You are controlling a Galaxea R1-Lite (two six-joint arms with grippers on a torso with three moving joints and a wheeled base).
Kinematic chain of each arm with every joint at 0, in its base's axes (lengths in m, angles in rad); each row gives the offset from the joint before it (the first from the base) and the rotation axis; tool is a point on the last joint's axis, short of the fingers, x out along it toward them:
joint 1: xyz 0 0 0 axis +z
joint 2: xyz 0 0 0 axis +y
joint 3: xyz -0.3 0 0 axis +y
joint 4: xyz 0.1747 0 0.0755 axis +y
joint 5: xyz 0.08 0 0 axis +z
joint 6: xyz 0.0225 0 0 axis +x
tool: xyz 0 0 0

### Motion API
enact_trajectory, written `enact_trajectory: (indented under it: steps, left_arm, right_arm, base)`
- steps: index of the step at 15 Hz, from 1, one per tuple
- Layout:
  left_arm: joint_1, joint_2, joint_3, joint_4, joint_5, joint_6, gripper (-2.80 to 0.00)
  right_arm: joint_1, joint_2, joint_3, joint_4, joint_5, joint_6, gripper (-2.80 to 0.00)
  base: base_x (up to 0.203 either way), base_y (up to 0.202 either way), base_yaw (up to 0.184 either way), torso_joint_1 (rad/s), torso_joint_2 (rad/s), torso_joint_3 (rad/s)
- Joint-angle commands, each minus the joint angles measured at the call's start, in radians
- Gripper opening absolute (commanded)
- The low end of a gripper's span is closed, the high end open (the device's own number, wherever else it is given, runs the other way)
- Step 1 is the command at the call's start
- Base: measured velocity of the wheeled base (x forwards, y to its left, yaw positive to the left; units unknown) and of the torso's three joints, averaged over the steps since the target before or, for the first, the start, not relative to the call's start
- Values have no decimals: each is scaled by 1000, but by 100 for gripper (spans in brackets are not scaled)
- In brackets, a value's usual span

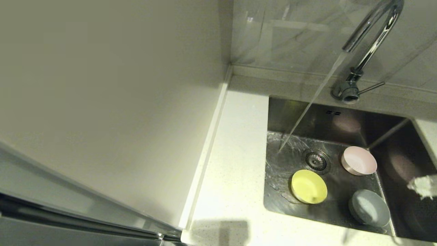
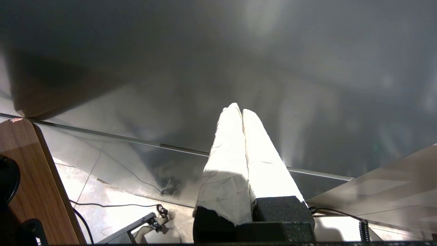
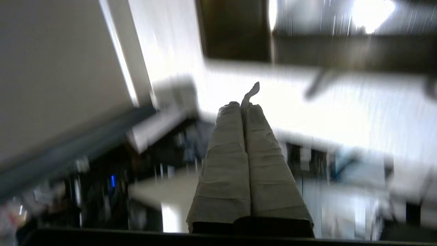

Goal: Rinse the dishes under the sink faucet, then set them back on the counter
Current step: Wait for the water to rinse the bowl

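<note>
The right gripper [image 3: 243, 106] is showing its two white-wrapped fingers [image 3: 225, 160] pressed flat together, holding nothing. In the head view only its blurred tip [image 1: 424, 186] is poking in from the right edge, hanging over the right end of the sink [image 1: 341, 112], near the grey bowl [image 1: 369, 208] without touching it. The grey bowl is sitting by the sink's front right corner, the pale pink bowl [image 1: 359, 160] just right of the round strainer drain [image 1: 316, 160], the yellow bowl [image 1: 308, 186] just in front of it. Water is running from the chrome gooseneck faucet [image 1: 370, 37] at the back rim, landing near the sink's left wall (on none of the bowls). The white speckled counter [image 1: 235, 160] is lying left of the sink. The left gripper [image 2: 241, 112], parked away from the sink, is likewise pinched closed and empty.
</note>
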Motion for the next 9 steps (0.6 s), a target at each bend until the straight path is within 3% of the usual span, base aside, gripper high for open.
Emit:
enact_trajectory:
  steps: [1,3,5,6,9]
  left_arm:
    - [0,0,3,0,0,0,-280]
    - [0,0,3,0,0,0,-280]
    - [0,0,3,0,1,0,-280]
    - [0,0,3,0,0,0,-280]
    - [0,0,3,0,0,0,-280]
  right_arm:
    - [43,-143,37,112,-52,-45,-280]
    - [44,-294,120,97,-229,-182,-280]
    - [42,-433,199,-21,-398,-277,-280]
    - [33,-478,211,-68,-491,-274,-280]
    - [20,-622,264,-94,-562,-247,-280]
  base:
    - [0,0,0,0,0,0]
    - [0,0,0,0,0,0]
    - [0,0,0,0,0,0]
    - [0,0,0,0,0,0]
    - [0,0,0,0,0,0]
